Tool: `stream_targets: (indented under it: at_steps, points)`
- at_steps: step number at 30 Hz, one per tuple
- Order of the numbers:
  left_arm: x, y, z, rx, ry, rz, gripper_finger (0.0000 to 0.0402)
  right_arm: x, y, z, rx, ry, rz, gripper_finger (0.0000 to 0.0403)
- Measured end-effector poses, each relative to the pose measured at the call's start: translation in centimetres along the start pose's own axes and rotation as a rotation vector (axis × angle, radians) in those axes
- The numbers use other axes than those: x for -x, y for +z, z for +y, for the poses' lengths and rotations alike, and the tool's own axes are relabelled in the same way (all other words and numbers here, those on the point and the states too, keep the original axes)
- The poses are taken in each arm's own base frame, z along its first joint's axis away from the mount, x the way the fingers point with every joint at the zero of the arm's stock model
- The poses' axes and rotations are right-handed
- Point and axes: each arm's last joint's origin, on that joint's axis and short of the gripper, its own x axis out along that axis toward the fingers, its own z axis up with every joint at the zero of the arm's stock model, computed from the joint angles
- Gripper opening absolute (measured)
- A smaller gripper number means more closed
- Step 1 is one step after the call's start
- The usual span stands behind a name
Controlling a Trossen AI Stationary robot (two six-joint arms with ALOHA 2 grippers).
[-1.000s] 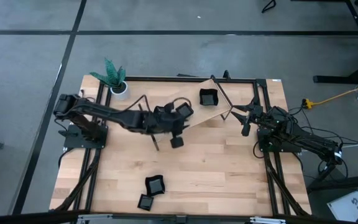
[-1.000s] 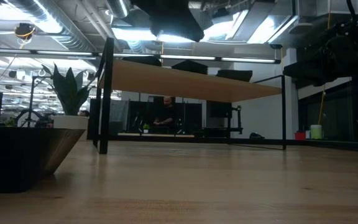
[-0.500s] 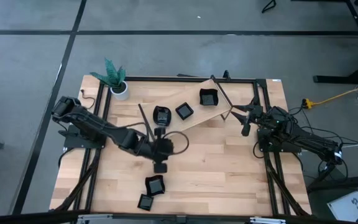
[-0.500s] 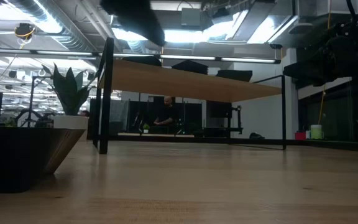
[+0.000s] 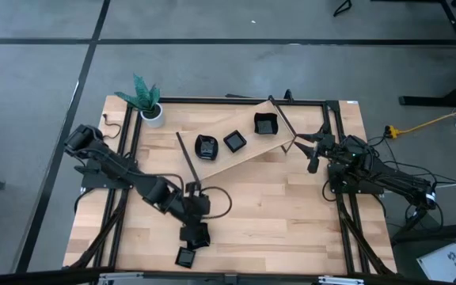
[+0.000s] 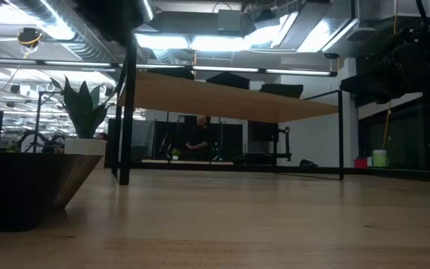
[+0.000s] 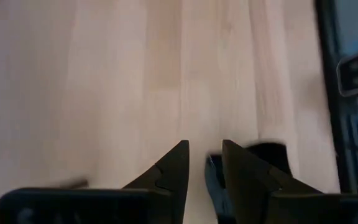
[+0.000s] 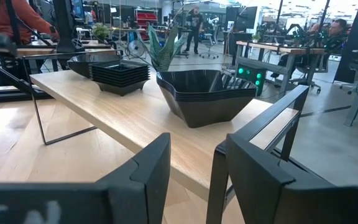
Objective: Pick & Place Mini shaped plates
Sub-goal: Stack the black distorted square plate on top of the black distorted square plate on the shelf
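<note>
Mini shaped plates, glossy black, stand on a raised wooden shelf (image 5: pixel 252 150) in three stacks (image 5: pixel 265 124). Two more lie flat on the table near its front edge, one (image 5: pixel 199 239) and one (image 5: pixel 184 257). My left gripper (image 5: pixel 194 225) hangs open over the nearer-front pair, pointing steeply down. In the left wrist view its fingers (image 7: pixel 205 155) have nothing between them, and a black plate (image 7: pixel 271 154) lies just beyond one fingertip. My right gripper (image 5: pixel 313 154) waits open at the table's right side, level with the shelf.
A white pot with a green plant (image 5: pixel 150 111) stands at the far left corner. A black metal frame (image 5: pixel 327 119) rims the table. In the right wrist view, stacks of black plates (image 8: pixel 207 96) sit on the shelf. The table's middle (image 5: pixel 275 206) is bare wood.
My left gripper has swung from over the shelf toward the table's near edge and come down, tipping to point more steeply downward. It now hangs over the plates at the front. Its fingers have stayed open.
</note>
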Motion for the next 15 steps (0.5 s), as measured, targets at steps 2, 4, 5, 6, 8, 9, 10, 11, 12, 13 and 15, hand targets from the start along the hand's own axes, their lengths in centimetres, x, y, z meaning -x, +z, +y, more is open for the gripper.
stream_targets:
  at_steps: [2, 4, 5, 6, 8, 9, 10, 11, 12, 13, 15]
  points:
    - [-0.3, -0.9, -0.5, 0.032, 0.012, 0.048, 0.0091, 0.0, 0.0, 0.0, 0.000, 0.000, 0.000, 0.0154]
    - [-1.0, -1.5, -1.0, 0.063, 0.025, 0.083, 0.0091, 0.0, 0.0, 0.0, 0.000, 0.000, 0.000, 0.0154]
    - [-1.3, -1.8, -1.3, 0.076, 0.027, 0.104, 0.0091, 0.0, 0.0, 0.0, 0.000, 0.000, 0.000, 0.0154]
    - [-1.7, -2.1, -1.5, 0.090, 0.020, 0.127, 0.0091, 0.0, 0.0, 0.0, 0.000, 0.000, 0.000, 0.0154]
    - [-2.5, -2.4, -1.9, 0.129, -0.015, 0.169, 0.0091, 0.0, 0.0, 0.0, 0.000, 0.000, 0.000, 0.0154]
    - [-2.8, -2.5, -2.1, 0.149, -0.033, 0.187, 0.0091, 0.0, 0.0, 0.0, 0.000, 0.000, 0.000, 0.0154]
    - [-3.1, -2.5, -2.3, 0.167, -0.061, 0.196, 0.0091, 0.0, 0.0, 0.0, 0.000, 0.000, 0.000, 0.0154]
    - [-3.4, -2.4, -2.5, 0.183, -0.092, 0.194, 0.0091, 0.0, 0.0, 0.0, 0.000, -0.001, 0.000, 0.0154]
    - [-3.6, -2.1, -2.7, 0.194, -0.131, 0.185, 0.0091, 0.0, 0.0, 0.0, 0.000, 0.000, 0.000, 0.0154]
    - [-3.7, -1.9, -3.0, 0.201, -0.165, 0.175, 0.0091, 0.0, 0.0, 0.0, 0.000, 0.000, 0.000, 0.0154]
    - [-3.6, -1.5, -3.5, 0.220, -0.228, 0.137, 0.0091, 0.0, 0.0, 0.0, 0.000, 0.000, 0.000, 0.0154]
